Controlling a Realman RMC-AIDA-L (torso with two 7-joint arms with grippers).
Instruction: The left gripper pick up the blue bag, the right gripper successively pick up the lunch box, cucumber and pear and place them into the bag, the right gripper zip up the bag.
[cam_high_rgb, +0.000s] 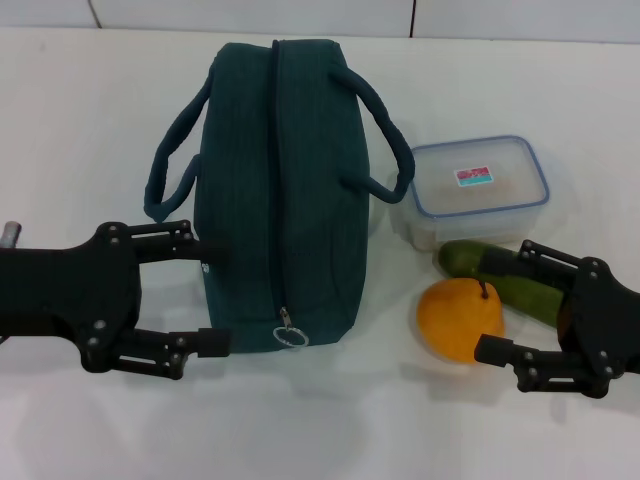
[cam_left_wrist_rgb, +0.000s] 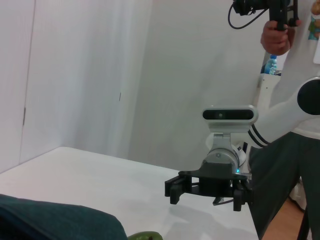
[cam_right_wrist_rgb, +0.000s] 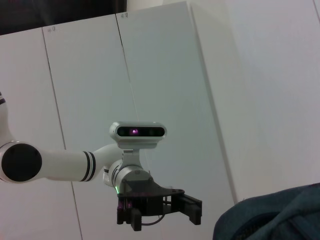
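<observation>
While the blue bag (cam_high_rgb: 280, 190) lies zipped mid-table, soft and limp fabric best taken by a loop handle, the left hand (cam_high_rgb: 210, 297) gapes empty at its near corner; right hand (cam_high_rgb: 510, 300) open, empty.

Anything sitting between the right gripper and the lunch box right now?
Yes. In the head view the cucumber lies between the right gripper and the lunch box.

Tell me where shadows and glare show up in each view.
Head view: soft shadows beneath the pear and blue bag, mild sheen on the lunch box lid. Left wrist view: faint shadow under the right gripper. Right wrist view: evenly lit, no glare.
</observation>
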